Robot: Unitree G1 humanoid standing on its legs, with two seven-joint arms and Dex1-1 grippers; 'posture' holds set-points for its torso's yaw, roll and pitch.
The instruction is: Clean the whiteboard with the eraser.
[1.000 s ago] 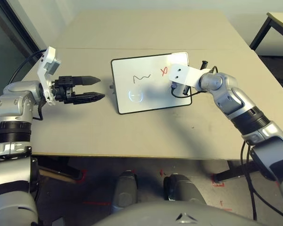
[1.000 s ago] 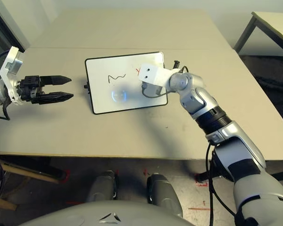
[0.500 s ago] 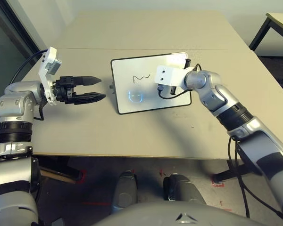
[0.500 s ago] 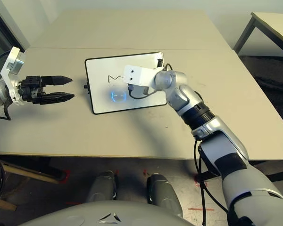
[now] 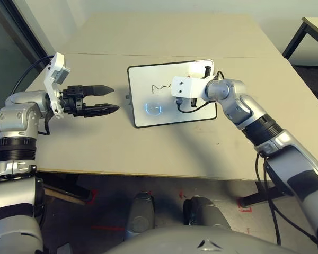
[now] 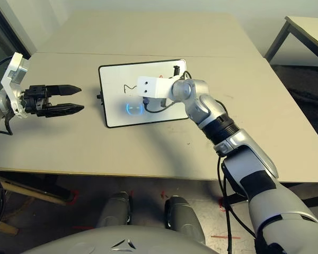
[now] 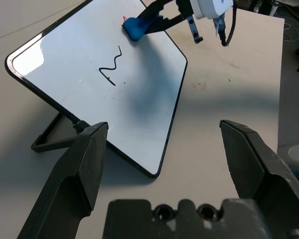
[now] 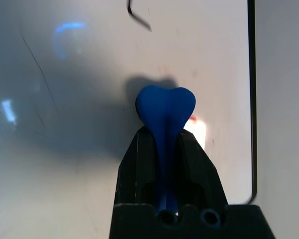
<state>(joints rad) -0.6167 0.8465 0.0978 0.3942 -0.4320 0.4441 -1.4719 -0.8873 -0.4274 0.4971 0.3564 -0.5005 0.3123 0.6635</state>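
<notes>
Right arm stretched forward and inward across the desk (image 5: 164, 143), forearm angled toward centre, wrist over the whiteboard (image 5: 148, 114). Right hand (image 8: 165, 112) pinching the eraser (image 8: 165, 107) between both fingers, blue tip pressed against the white surface, just beside a faint red mark (image 8: 193, 118). Black squiggle (image 5: 160, 88) on the board, near the eraser. Whiteboard propped tilted on its stand near desk centre, blue light reflection (image 5: 154, 108) on its lower part. Left arm bent at the elbow, forearm held level above the desk's left side. Left hand (image 5: 110, 99) spread wide, holding nothing, fingers pointing toward the board's left edge, well apart from it.
</notes>
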